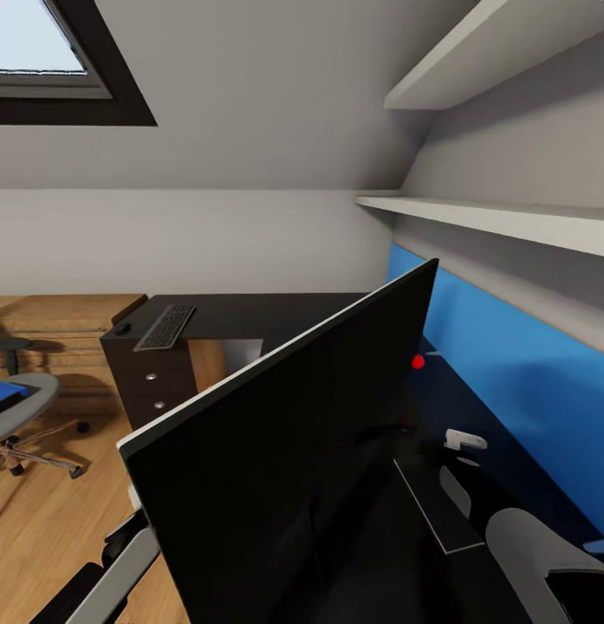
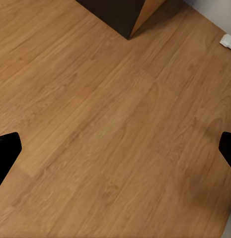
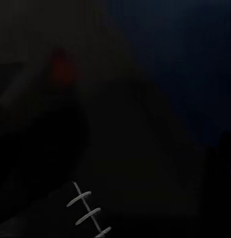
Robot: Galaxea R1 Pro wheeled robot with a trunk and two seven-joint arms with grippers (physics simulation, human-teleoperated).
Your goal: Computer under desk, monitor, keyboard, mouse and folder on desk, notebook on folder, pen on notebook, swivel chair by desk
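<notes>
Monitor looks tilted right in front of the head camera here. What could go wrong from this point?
The monitor stands sharply tilted close to the camera; if it is being carried, it could slip or strike the desk. It hides much of the desk, so placement is partly blind. The keyboard and mouse lie near the desk's far end and could get knocked.

Head camera close behind monitor [image 1: 284, 468]; left wrist faces floor [image 2: 110, 139].

No legible text or labels.
</notes>
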